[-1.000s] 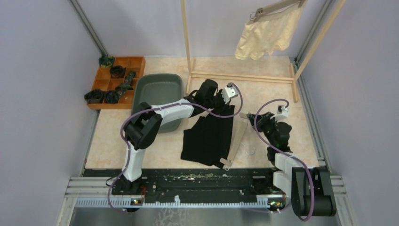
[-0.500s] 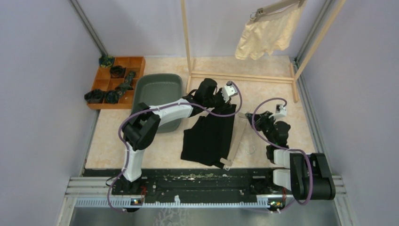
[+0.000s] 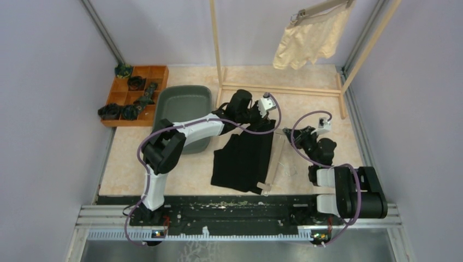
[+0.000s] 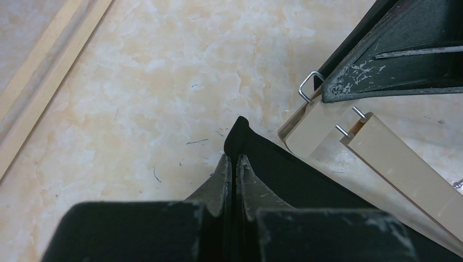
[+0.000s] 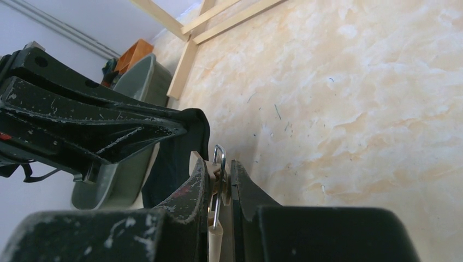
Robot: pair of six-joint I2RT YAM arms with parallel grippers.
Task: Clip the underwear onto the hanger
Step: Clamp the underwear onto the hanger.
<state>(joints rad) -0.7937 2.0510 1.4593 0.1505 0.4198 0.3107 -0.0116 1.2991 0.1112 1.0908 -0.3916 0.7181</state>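
Two pieces of underwear are in view. The black underwear [image 3: 244,158] lies spread flat on the worktop [image 3: 327,103] in front of the arms. The cream underwear [image 3: 308,41] hangs well beyond it, up on the far side.

There are two hangers. One hanger [image 3: 274,158], a pale bar with wire clips, lies on the worktop along the black underwear's edge on the right arm's side, touching it. The second hanger [image 3: 322,8] carries the cream pair.

The left pincer [image 4: 233,169] is pinched tight on the far corner of the black underwear, with the cloth standing up between its fingers. The right pincer [image 5: 220,174] is just beside that corner, closed narrow on the wire clip at the far end of the hanger.

One grey tub [image 3: 185,103] sits just beyond the black underwear on the left arm's side. One orange compartment tray [image 3: 158,73] with dark items in it stands farther out the same way. One wooden rack [image 3: 278,88] stands beyond the garment.

The worktop is marbled cream with fine scratches. Plain pale lilac walls [image 3: 49,109] close it in.
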